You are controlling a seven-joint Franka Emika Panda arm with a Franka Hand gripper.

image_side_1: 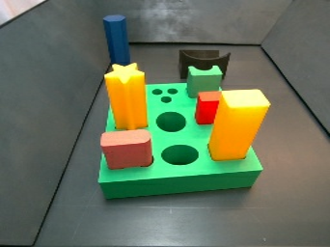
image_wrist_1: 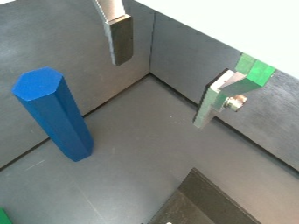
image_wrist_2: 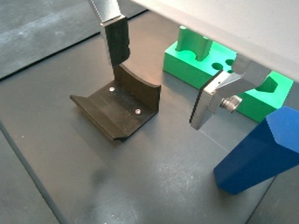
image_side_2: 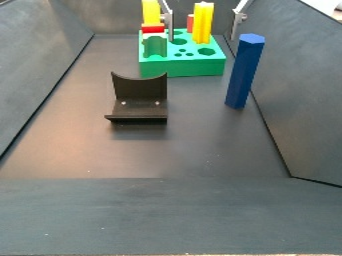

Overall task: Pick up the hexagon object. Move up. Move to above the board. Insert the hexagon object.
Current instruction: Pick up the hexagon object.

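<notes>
Wrist views: pincer (image_wrist_1: 163,79) released, hanging empty above the counter (image_wrist_1: 140,149), blue hexagon column (image_wrist_1: 55,114) upright and apart beside it. Side views: column (image_side_2: 243,70) well apart from green board (image_side_1: 194,174). Risk: off-centre closing could topple it.

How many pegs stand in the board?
5, in a side view: star post back left, red block front left, yellow block front right, small red peg and green peg behind it. Gripper, open, hangs near the board.
</notes>
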